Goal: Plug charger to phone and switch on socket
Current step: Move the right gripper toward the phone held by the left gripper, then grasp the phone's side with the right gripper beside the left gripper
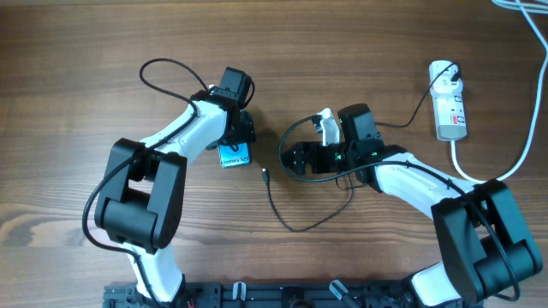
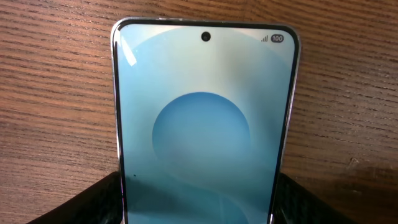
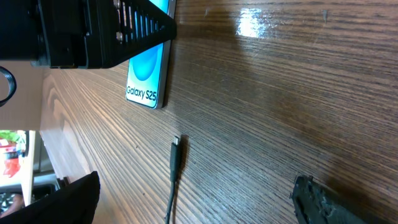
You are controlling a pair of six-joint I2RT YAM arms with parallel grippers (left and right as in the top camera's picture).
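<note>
The phone (image 1: pixel 233 156) lies flat on the wooden table, turquoise screen up, with small black text at its near short end. My left gripper (image 1: pixel 236 137) stands over it; in the left wrist view its black fingers (image 2: pixel 93 199) press against both long edges of the phone (image 2: pixel 202 118). The charger's metal-tipped plug (image 1: pixel 264 174) lies loose on the table just right of the phone, and its thin black cable loops back to the socket (image 1: pixel 449 107). My right gripper (image 3: pixel 193 202) is open above the table, the charger plug (image 3: pixel 176 155) lying ahead between its fingers, untouched. The phone (image 3: pixel 146 68) shows beyond it.
The charger's black mains plug (image 1: pixel 451 79) sits in the socket at the far right. A thick white cable (image 1: pixel 531 128) curves from the socket along the right edge. The thin cable's slack (image 1: pixel 295 227) loops under the right arm. A black rail (image 1: pixel 257 295) runs along the front.
</note>
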